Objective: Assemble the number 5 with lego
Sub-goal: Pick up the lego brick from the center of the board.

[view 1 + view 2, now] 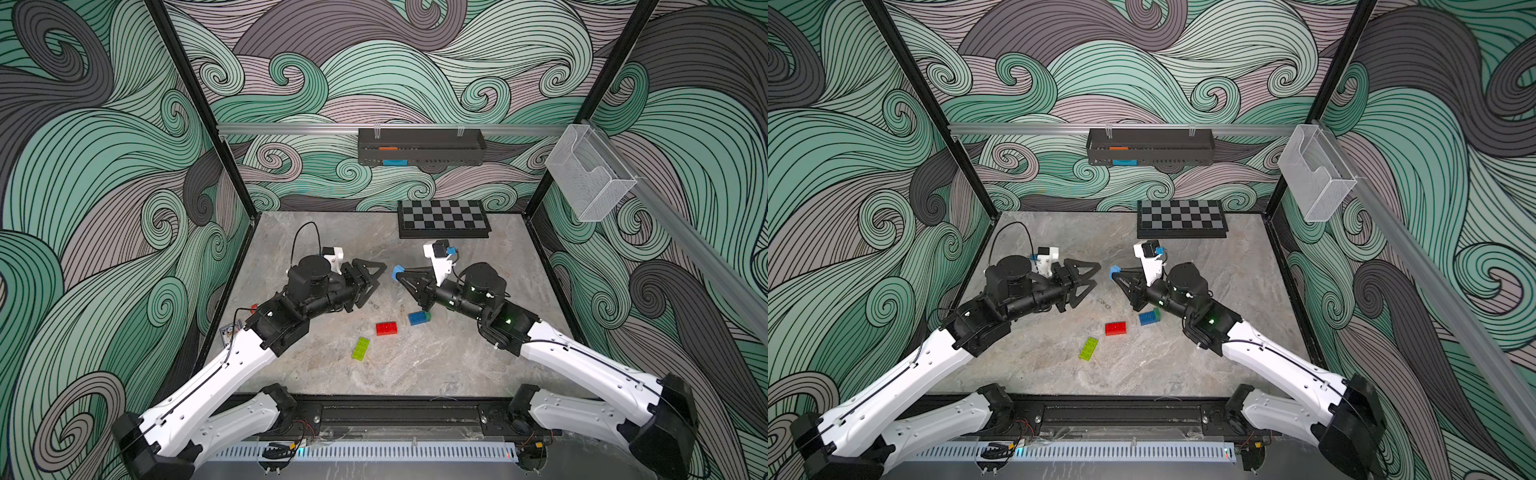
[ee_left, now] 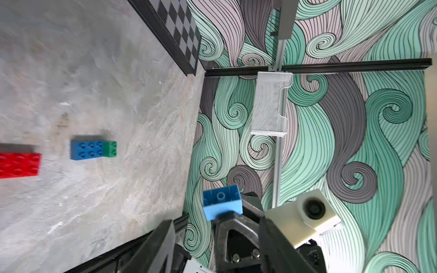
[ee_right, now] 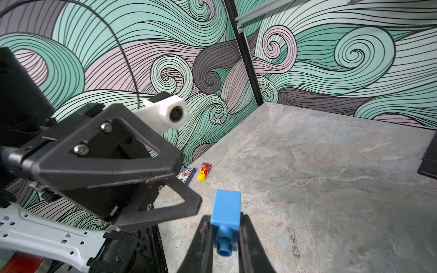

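Four bricks (image 1: pixel 386 328) on table (fifth, light blue brick (image 3: pixel 225 211), in right gripper (image 3: pixel 224 227)).

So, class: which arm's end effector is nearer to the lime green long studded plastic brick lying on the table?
Left, narrowly. The left end effector hangs behind the lime green brick; the right end effector hangs behind and right.
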`<state>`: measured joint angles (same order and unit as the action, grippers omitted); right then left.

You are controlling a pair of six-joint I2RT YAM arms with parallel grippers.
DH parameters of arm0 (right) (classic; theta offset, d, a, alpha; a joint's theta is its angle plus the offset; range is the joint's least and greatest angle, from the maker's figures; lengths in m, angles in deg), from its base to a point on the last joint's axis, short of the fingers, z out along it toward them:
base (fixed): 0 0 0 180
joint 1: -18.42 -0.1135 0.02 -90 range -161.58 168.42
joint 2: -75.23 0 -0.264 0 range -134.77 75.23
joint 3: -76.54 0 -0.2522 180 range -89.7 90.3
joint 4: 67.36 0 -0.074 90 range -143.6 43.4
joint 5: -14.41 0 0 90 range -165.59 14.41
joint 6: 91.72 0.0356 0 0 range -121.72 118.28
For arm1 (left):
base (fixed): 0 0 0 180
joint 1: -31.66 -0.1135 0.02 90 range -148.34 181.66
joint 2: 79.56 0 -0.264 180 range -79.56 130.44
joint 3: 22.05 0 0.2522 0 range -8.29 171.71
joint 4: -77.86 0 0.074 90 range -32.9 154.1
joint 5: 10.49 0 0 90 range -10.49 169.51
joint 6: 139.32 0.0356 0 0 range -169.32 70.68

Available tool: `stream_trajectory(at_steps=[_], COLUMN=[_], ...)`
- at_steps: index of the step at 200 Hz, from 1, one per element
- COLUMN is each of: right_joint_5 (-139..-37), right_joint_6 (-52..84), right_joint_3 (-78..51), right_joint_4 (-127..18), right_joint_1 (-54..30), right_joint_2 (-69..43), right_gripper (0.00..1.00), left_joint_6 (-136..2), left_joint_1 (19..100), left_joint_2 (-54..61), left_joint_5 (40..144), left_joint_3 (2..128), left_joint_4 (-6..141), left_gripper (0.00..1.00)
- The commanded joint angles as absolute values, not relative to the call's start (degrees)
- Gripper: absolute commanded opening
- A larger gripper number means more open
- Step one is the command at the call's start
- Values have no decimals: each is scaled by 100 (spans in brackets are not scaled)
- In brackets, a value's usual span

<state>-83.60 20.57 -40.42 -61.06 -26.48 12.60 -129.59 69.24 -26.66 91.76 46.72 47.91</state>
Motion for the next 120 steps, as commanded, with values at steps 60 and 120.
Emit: stream_trajectory(at_steps=[60,120], right_joint_5=[-8974,-9322], right_joint_6=[2232,2220], right_joint_3=[-3278,-2897], right_joint_4=[-2835,-2123], right_joint_1=[-2473,-2523], right_joint_2=[600,-285], right_gripper=[12,12], left_joint_6=[-10635,-9989], left_joint_1=[6550,6550], left_joint_2=[-3260,-3290], left_joint_5=[8411,8083], left_joint_3=[4563,4175], left_joint_4=[1680,962], left_gripper=[60,59])
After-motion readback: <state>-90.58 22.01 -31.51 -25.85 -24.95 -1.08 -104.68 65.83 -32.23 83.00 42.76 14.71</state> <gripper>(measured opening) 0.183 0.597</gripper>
